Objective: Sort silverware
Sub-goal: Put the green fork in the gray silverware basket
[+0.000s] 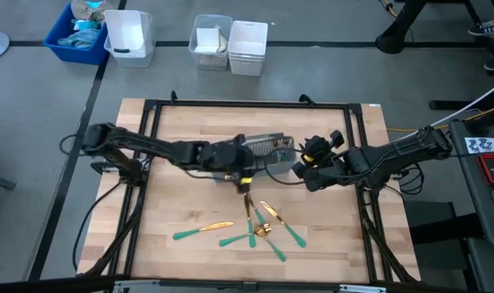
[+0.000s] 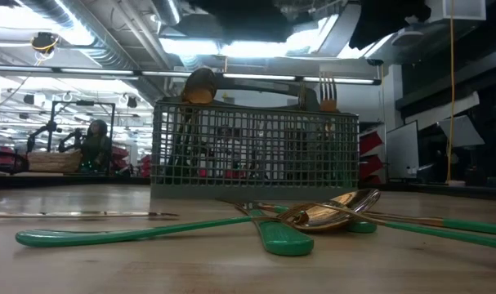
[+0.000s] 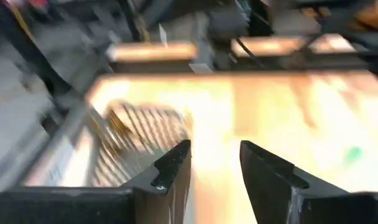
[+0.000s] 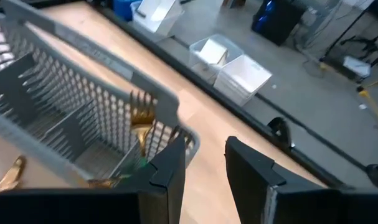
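The grey mesh caddy (image 1: 271, 149) stands at mid-table. In the low view a gold spoon (image 2: 200, 86) and a gold fork (image 2: 328, 86) stand up out of it. Several pieces of silverware (image 1: 259, 228) with teal-green handles lie on the wood nearer the front edge, some crossing each other (image 2: 313, 219). My left gripper (image 1: 248, 167) hangs open just on the near left side of the caddy, with nothing between its fingers (image 3: 215, 168). My right gripper (image 1: 300, 168) is open at the caddy's right end (image 4: 204, 165), beside the fork (image 4: 141, 118). My right gripper has one finger (image 4: 170, 168) next to the caddy's end corner (image 4: 187, 138). Whether it touches the rim I cannot tell. Nothing lies between the two fingers.
A black frame (image 1: 230, 103) runs round the wooden table. Beyond the far edge, white bins (image 1: 247, 45) and a blue bin (image 1: 76, 37) stand on the floor. Bare wood lies at the table's front left (image 1: 173, 260).
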`<action>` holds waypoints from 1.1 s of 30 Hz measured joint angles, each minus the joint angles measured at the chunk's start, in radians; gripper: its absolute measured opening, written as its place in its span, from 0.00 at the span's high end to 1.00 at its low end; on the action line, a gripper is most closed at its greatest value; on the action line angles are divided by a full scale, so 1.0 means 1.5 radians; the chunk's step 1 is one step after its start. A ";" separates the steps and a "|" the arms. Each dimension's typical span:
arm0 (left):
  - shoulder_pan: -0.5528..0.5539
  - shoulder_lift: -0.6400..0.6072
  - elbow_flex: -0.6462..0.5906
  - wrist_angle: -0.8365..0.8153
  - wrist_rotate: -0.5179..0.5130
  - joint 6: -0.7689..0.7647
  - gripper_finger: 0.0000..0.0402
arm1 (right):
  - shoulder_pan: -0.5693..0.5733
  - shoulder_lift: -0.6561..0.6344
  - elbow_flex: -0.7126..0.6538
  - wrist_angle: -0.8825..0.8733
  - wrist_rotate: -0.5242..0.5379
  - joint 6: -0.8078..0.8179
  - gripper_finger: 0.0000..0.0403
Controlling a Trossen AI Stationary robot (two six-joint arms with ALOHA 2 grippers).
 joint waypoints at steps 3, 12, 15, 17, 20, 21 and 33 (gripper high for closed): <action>-0.043 -0.048 0.000 -0.114 0.029 -0.071 0.68 | 0.005 0.000 0.000 0.030 -0.047 -0.028 0.71; -0.210 -0.059 0.000 -0.258 0.080 -0.197 0.68 | 0.084 0.002 0.000 0.198 -0.290 -0.155 0.71; -0.252 -0.029 0.000 -0.236 0.064 -0.196 0.68 | 0.111 0.019 0.000 0.234 -0.322 -0.168 0.71; -0.273 -0.009 0.000 -0.221 0.054 -0.196 0.68 | 0.126 0.036 0.000 0.243 -0.321 -0.159 0.71; -0.293 0.028 0.000 -0.214 0.053 -0.209 0.68 | 0.142 0.068 0.000 0.261 -0.321 -0.098 0.71; -0.300 0.038 0.000 -0.218 0.052 -0.216 0.68 | 0.147 0.080 0.000 0.266 -0.321 -0.075 0.71; -0.339 0.145 0.000 -0.213 0.050 -0.324 0.68 | 0.180 0.238 -0.001 0.341 -0.442 0.011 0.71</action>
